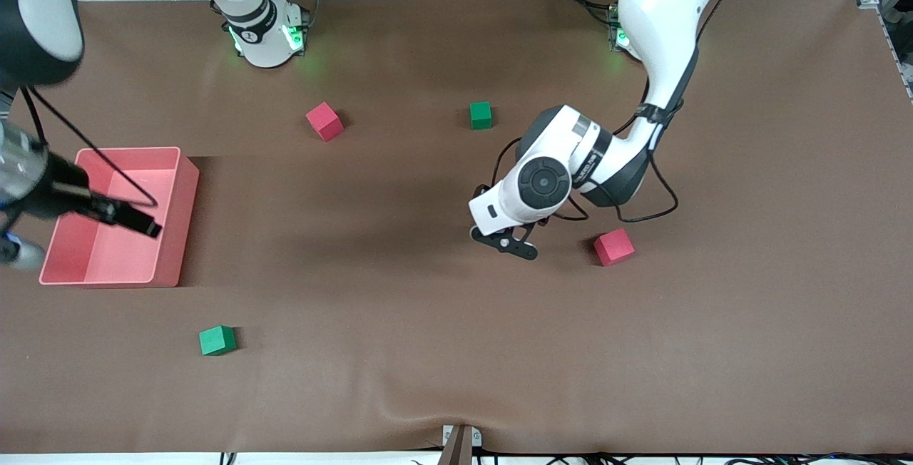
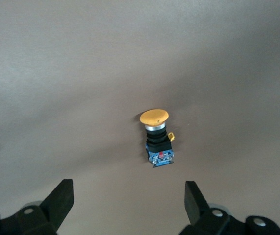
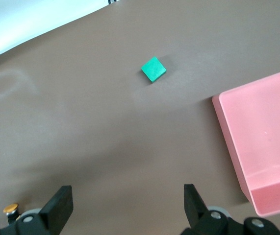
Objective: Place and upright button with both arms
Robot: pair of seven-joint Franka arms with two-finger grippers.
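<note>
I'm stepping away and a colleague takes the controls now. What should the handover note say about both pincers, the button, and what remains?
Left pincer: open, empty, over the table with the button below it.
Right pincer: open, empty, moving high up by the pink bin at the right arm's end of the table.
Button: on the table under the left arm's hand, orange cap visible, not gripped.
Done: nothing gripped yet.
Left: grasp the button, place it and set it upright.

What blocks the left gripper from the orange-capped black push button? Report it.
Nothing visible: the open left gripper hangs over the button, which lies on the bare brown table mat. The open right gripper is moving by the pink plastic bin.
</note>
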